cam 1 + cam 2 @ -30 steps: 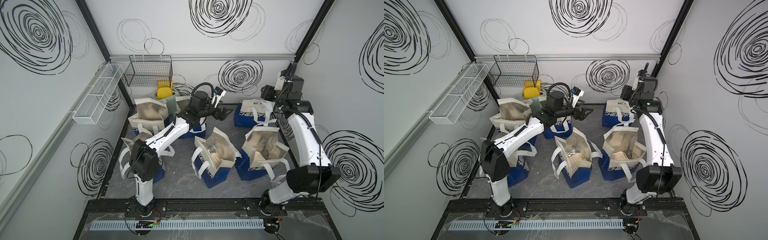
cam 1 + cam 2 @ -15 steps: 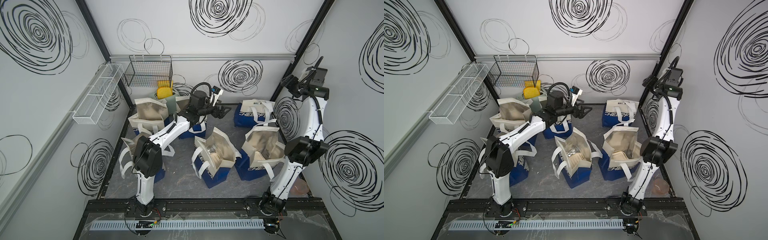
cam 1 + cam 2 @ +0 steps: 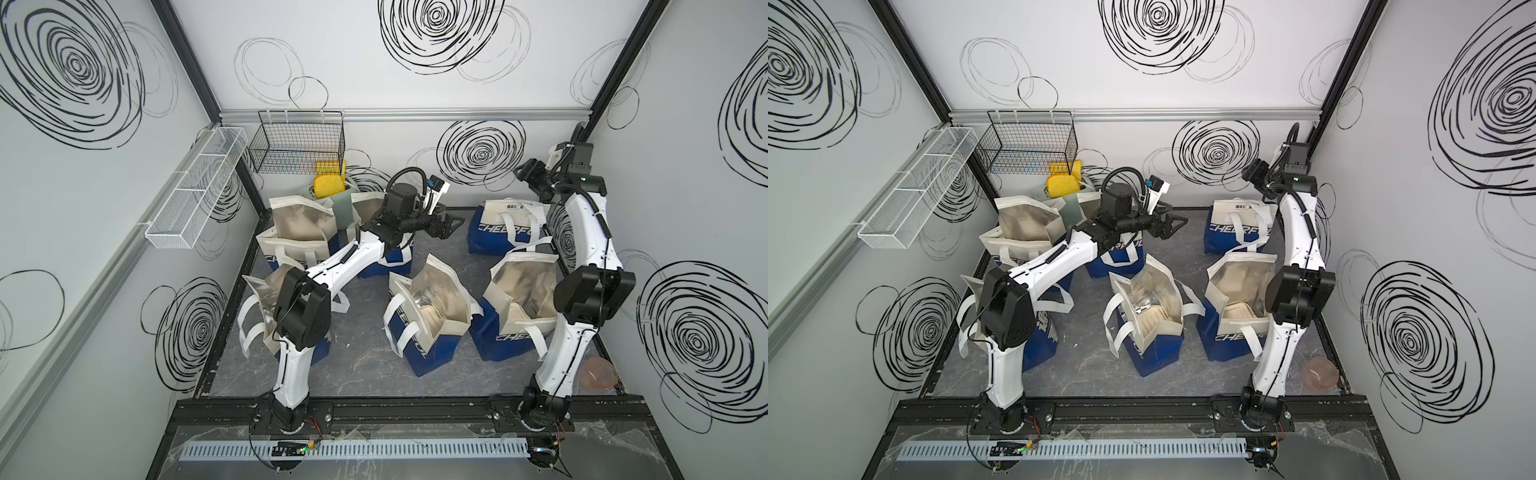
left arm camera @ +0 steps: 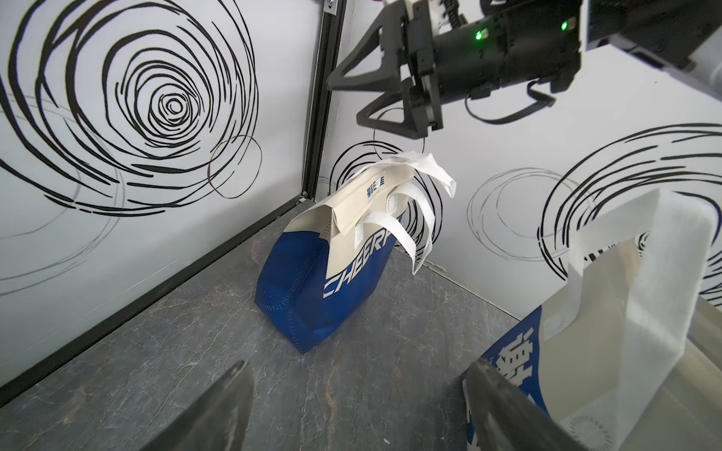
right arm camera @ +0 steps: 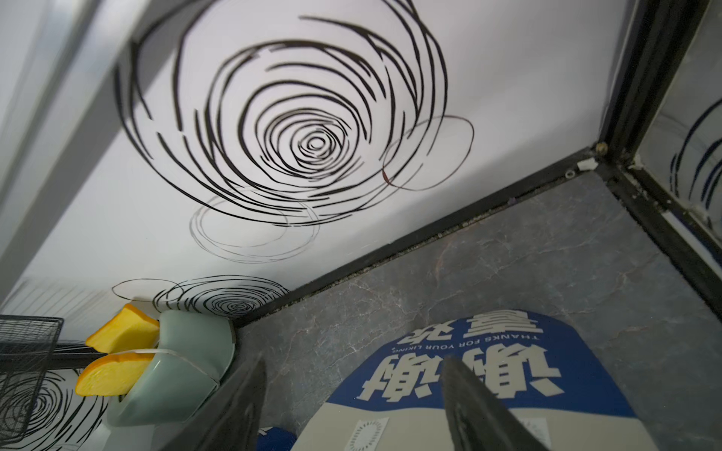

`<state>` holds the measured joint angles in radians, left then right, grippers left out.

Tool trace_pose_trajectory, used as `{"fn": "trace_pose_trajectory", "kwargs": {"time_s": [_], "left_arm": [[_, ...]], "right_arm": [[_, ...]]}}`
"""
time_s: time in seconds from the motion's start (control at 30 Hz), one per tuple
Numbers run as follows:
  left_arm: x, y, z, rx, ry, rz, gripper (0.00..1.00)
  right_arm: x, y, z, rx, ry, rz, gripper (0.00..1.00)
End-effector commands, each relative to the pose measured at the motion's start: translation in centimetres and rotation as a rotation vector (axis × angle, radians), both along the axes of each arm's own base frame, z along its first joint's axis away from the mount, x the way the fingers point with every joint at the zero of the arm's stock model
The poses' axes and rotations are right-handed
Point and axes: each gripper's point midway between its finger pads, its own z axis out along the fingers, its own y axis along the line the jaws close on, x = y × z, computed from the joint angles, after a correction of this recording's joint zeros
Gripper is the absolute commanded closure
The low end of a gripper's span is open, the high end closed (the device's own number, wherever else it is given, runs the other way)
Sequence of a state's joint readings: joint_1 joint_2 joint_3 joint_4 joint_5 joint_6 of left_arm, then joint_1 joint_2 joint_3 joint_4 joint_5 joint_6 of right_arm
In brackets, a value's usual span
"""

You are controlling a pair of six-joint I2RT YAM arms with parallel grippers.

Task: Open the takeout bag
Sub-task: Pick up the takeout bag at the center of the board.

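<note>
Closed takeout bag (image 3: pixel 505 226) stands upright on the grey tabletop (image 3: pixel 365 365) at far right, close to the far-right corner. Blue btm, cream top folded over shut, white handles drooping off one side.

L claw (image 3: pixel 455 224): jaws spread wide, nothing btwn them. It is held level above the tabletop, just left of the bag, tips toward it, not touching. In the L wrist view its fingers (image 4: pixel 222 406) sit far apart w/ bare tabletop btwn.

R claw (image 3: pixel 523 172): up in the air above the bag's far end, clear of it, jaws parted & empty. The L wrist view shows this too, w/ nothing in the gap. In the R wrist view a blue-and-cream printed bag panel shows below its fingers (image 5: pixel 480 406); can't tell which bag.

Other bags stand open w/ silver lining showing: ctr bag (image 3: pixel 432 307), near-right bag (image 3: pixel 519 286), far-left bag (image 3: pixel 299 228).

Far-left corner: yellow sponges (image 3: pixel 328 185). Black wire basket (image 3: pixel 297 145) hangs on the far wall, white wire rack (image 3: pixel 195 195) on the left wall.
</note>
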<state>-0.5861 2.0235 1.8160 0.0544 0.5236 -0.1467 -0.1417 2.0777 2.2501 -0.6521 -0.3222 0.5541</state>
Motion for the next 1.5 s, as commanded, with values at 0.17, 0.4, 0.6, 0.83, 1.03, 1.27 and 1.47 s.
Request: {"fn": "trace_pose_trajectory", "kwargs": {"time_s": [0.17, 0.4, 0.6, 0.83, 1.03, 1.27, 1.47], "left_arm": [[0.1, 0.2, 1.3, -0.022, -0.031, -0.01, 0.1], [0.3, -0.1, 0.7, -0.024, -0.022, -0.016, 0.1], [0.2, -0.5, -0.1, -0.024, -0.002, -0.026, 0.09], [0.2, -0.7, -1.1, -0.018, 0.015, -0.038, 0.09], [0.3, -0.9, -2.0, -0.017, 0.029, -0.043, 0.09], [0.5, -1.6, -2.2, -0.036, 0.04, -0.056, 0.09], [0.4, -1.4, -2.3, -0.029, 0.038, -0.059, 0.09]], "right_arm": [[0.6, -1.1, 3.6, -0.011, -0.22, -0.121, 0.27], [-2.9, -5.4, 4.4, -0.1, -0.306, -0.326, 0.27], [-4.4, -6.7, 3.3, -0.188, -0.287, -0.409, 0.24], [-4.5, -7.7, -0.5, -0.13, -0.169, -0.417, 0.22], [-5.4, -9.9, -2.0, 0.023, -0.158, -0.388, 0.23], [-5.3, -6.9, -2.8, -0.022, -0.116, -0.251, 0.23], [-5.7, -5.3, -4.4, 0.042, -0.166, -0.242, 0.23]]}}
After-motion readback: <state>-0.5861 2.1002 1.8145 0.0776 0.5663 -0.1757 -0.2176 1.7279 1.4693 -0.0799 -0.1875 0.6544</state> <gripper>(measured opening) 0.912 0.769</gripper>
